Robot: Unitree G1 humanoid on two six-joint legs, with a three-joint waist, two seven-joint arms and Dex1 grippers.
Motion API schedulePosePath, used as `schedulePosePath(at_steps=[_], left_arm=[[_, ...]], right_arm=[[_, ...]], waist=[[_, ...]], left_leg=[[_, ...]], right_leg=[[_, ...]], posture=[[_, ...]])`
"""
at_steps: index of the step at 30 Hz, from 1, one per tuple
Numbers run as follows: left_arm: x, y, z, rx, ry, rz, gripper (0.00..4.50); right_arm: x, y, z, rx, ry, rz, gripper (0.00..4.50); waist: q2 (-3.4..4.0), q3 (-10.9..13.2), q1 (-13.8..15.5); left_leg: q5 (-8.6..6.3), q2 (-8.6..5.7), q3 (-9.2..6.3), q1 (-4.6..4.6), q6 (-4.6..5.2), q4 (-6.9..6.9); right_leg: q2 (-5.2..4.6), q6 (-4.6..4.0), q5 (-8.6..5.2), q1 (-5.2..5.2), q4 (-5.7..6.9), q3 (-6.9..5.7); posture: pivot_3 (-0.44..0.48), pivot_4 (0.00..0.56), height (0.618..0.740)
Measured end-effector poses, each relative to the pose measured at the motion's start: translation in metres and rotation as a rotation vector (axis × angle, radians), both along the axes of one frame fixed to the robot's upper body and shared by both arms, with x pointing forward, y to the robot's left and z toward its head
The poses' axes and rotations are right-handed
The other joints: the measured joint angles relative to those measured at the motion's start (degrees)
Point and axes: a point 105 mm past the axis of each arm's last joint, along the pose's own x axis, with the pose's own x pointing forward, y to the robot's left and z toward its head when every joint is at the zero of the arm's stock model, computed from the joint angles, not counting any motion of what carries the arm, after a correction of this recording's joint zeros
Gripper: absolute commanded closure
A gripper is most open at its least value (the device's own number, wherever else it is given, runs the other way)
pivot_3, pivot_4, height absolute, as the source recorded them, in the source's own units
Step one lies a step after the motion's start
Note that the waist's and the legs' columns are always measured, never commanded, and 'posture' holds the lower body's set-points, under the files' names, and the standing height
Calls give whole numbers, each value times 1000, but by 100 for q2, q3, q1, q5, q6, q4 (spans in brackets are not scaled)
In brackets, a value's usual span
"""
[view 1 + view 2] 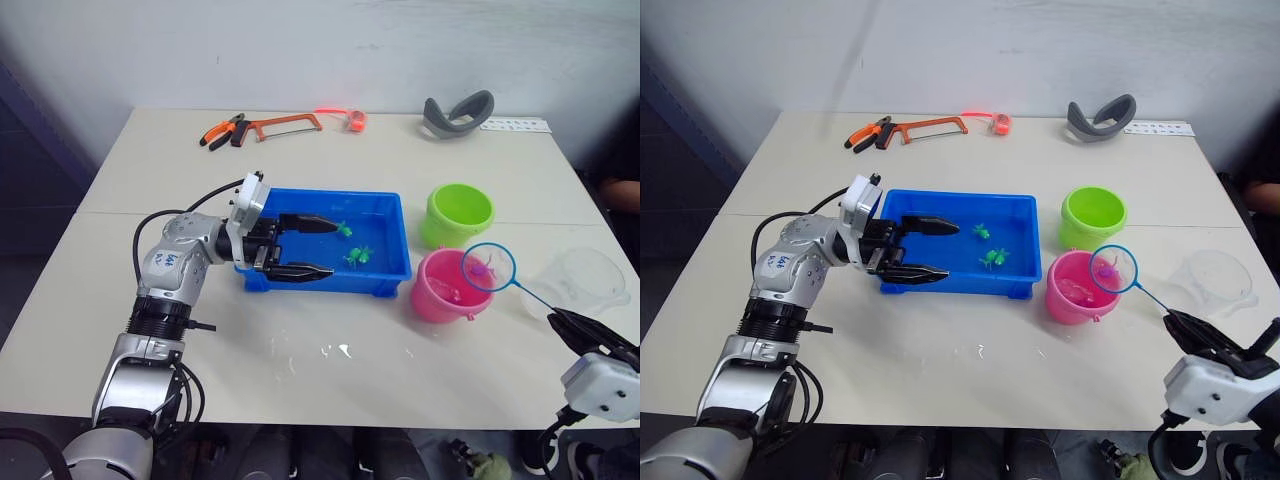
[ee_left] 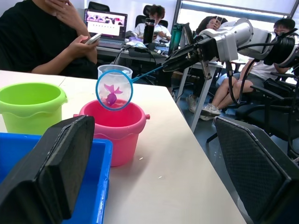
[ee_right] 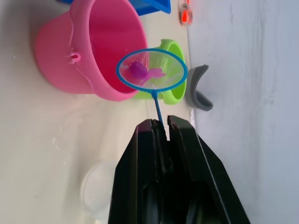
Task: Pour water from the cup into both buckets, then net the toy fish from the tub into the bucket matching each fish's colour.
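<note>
Right gripper (image 3: 160, 128) is clamped on the handle of the net (image 1: 489, 268), whose hoop hangs over the right rim of the pink bucket (image 1: 440, 290) with a pink fish (image 3: 138, 70) in the mesh. Left gripper (image 1: 312, 246) stands wide apart at the tub (image 1: 390, 245), over its left end. Green fish (image 1: 358, 256) lie in the tub. Green bucket (image 1: 458, 213) stands just beyond the pink one; the cup (image 1: 585, 280) sits to the right.

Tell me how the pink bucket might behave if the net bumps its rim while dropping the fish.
The pink bucket looks like thin, light plastic, so a sideways knock could slide it; any water inside cannot be judged. It stands wide and low, so tipping seems unlikely. The net, on a thin handle, would probably flex first.
</note>
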Motion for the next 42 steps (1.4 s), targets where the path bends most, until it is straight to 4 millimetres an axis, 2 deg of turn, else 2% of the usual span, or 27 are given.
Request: schedulePosePath(at_steps=[2, 4, 8, 12, 14, 19, 23, 25, 28, 31, 34, 37, 39, 40, 42], left_arm=[[0, -2, 0, -5, 2, -4, 58], [0, -2, 0, -7, 3, -6, 58], [-1, -3, -1, -11, 4, -7, 58], [0, -4, -1, -14, 6, -8, 58], [0, -4, -1, -14, 6, -8, 58], [0, -2, -3, -15, 12, 1, 58], [7, 12, -9, -61, 52, 81, 58], [9, 17, -8, -77, 52, 109, 58], [15, 33, -8, -118, 40, 216, 58], [20, 57, -12, -122, 33, 332, 58], [21, 89, -13, -107, 15, 461, 58], [17, 123, -19, -83, 23, 589, 58], [15, 140, -22, -65, 25, 649, 58], [11, 158, -22, -50, 22, 722, 58], [5, 176, -22, -39, 15, 787, 58]], right_arm=[[-2, 7, 0, -108, -50, 56, 4500], [-2, 8, 0, -140, -64, 65, 4500], [0, 2, -1, -310, -136, 50, 4500], [1, 3, -2, -373, -195, 62, 4500], [1, 3, 1, -346, -223, 61, 4500], [4, 1, 15, -79, -240, 11, 4500], [10, 7, 27, 508, -128, -59, 4500], [11, 10, 32, 641, -98, -57, 4500], [21, 25, 45, 825, 8, 12, 4500], [32, 38, 59, 869, 75, 81, 4500], [44, 53, 70, 868, 144, 145, 4500], [58, 71, 70, 802, 246, 182, 4500], [65, 78, 73, 785, 266, 202, 4500], [75, 86, 77, 756, 283, 223, 4500], [83, 93, 76, 729, 307, 236, 4500]], waist=[[0, 0, -3], [0, 0, -2], [0, 0, -2], [0, 0, -7], [0, 0, -5], [0, 0, -11], [1, 0, -6], [1, 0, -6], [2, -1, -15], [1, -1, -22], [1, 0, -15], [-1, -1, -2], [-1, -1, -8], [-2, -1, -22], [-7, -4, -27]], left_leg=[[1, 1, 0, 1, -2, 0], [1, 0, 0, 1, -2, 0], [2, 1, 0, 1, -3, 0], [3, 2, 0, 1, -5, 0], [3, 3, 0, 1, -5, 0], [3, 6, -2, 4, -5, 0], [3, 9, -10, 5, -4, 1], [3, 9, -11, 5, -4, 1], [2, 6, -11, 6, -1, 1], [1, 8, -12, 5, -2, 0], [1, 7, -14, 4, -2, -1], [-1, 2, -17, -2, 2, -2], [-1, -3, -17, -5, 5, 0], [-2, -5, -13, -5, 6, 1], [-3, -3, -15, -4, 6, -1]], right_leg=[[1, 0, 0, 0, 1, 1], [1, -1, 0, 0, 1, 2], [2, -2, -1, 0, 1, 3], [4, -3, -2, 0, 1, 4], [4, -3, -2, 0, 1, 3], [5, -3, -2, 5, 1, 1], [3, -6, -2, 7, 4, -3], [1, -6, -2, 8, 3, -4], [-6, -6, -2, 8, 4, -4], [-4, -7, -2, 5, 5, -5], [-6, -7, -2, 3, 2, -7], [-47, -7, -2, 3, -1, -18], [-57, -6, -2, 1, 0, -24], [-62, -6, -1, -1, 0, -26], [-62, -6, -1, 0, -3, -29]], posture=[[0, 150, 740], [0, 150, 740], [0, 150, 740], [0, 150, 740], [0, 150, 740], [0, 150, 740], [0, 150, 740], [0, 150, 740], [0, 150, 740], [0, 150, 740], [0, 150, 740], [0, 150, 740], [0, 150, 740], [0, 150, 740], [0, 150, 740]])
